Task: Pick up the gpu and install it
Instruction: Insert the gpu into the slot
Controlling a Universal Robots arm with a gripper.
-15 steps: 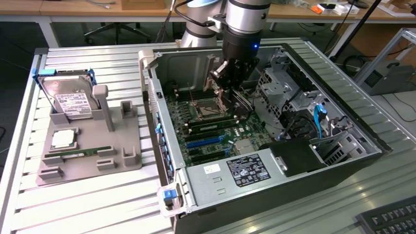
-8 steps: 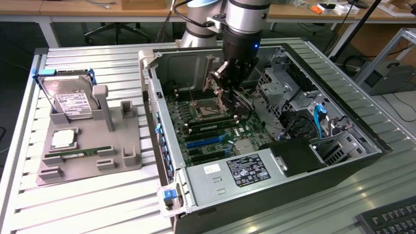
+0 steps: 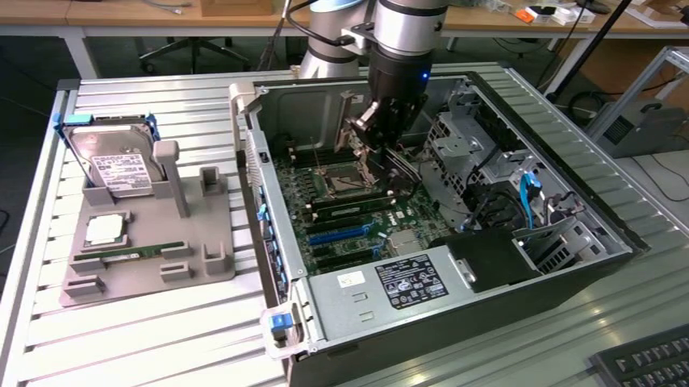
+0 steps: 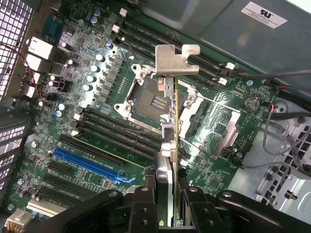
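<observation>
Gripper (image 4: 167,190) clamped on the gpu (image 4: 171,121), which I hold edge-on over the motherboard (image 4: 97,104) so its edge faces the slots.

slatted table (image 3: 161,347) carries computer case (image 3: 344,322), gray holder (image 3: 140,278).

I note a grey fixture (image 3: 135,278) on the slatted table (image 3: 140,343), at the exterior view's left. A hard drive (image 3: 116,165) stands upright in it. A processor chip (image 3: 105,230) lies flat and a green RAM stick (image 3: 129,255) stands on its long edge. A keyboard (image 3: 651,363) sits at the far right.
</observation>
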